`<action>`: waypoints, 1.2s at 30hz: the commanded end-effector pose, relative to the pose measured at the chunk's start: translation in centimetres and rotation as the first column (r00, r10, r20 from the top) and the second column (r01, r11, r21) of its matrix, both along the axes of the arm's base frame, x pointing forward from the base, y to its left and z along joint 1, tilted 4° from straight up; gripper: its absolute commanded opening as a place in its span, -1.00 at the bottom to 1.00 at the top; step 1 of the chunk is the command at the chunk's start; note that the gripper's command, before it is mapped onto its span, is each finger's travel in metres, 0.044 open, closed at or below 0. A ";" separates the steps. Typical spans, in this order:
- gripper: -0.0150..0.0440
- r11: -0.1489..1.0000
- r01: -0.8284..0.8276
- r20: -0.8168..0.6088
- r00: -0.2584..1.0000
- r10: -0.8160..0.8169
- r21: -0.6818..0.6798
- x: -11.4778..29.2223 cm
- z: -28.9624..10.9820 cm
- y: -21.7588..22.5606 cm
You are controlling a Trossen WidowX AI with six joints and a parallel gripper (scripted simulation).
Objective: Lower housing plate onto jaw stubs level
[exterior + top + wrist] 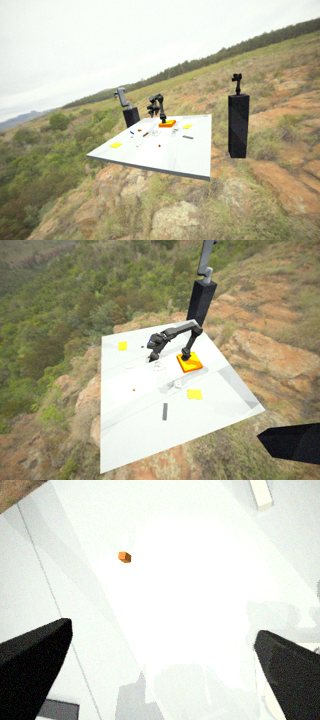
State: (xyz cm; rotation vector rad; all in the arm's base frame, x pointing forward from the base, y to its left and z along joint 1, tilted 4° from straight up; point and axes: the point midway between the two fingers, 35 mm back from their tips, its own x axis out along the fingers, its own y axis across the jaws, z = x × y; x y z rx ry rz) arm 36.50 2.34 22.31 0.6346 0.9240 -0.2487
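A flat white part with thin arms and outlines (pixel 159 366) (pixel 155 133) lies near the middle of the table; a cream piece of it (pixel 271 707) shows beside the right finger in the wrist view. A smaller white part with small holes (pixel 177 383) (pixel 176 129) lies between it and a yellow square. Which is the housing plate, and whether any plate sits level on the jaw stubs, is too small and washed out to tell. My gripper (pixel 153 359) (pixel 154 116) (pixel 166 632) is open and empty, above the table, pointing down near the first white part.
My arm stands on an orange base (pixel 192 365) (pixel 166 125). Around lie a grey strip (pixel 164 411) (pixel 187 137), an orange cube (pixel 133 389) (pixel 159 145) (pixel 125 557), an off-white bar (pixel 129 367) (pixel 261 495), an orange stick (pixel 145 134), a blue pen (pixel 131 132) and two yellow squares (pixel 122 345) (pixel 194 394).
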 end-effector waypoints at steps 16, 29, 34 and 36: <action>1.00 0.976 -0.216 -0.540 0.819 0.196 0.027 -13.3 -12.2 17.8; 1.00 0.964 -0.263 -0.631 0.753 0.186 -0.030 -17.8 -14.2 19.6; 1.00 0.964 -0.263 -0.631 0.753 0.186 -0.030 -18.0 -18.0 19.7; 1.00 0.964 -0.263 -0.631 0.753 0.186 -0.030 -18.0 -18.2 19.7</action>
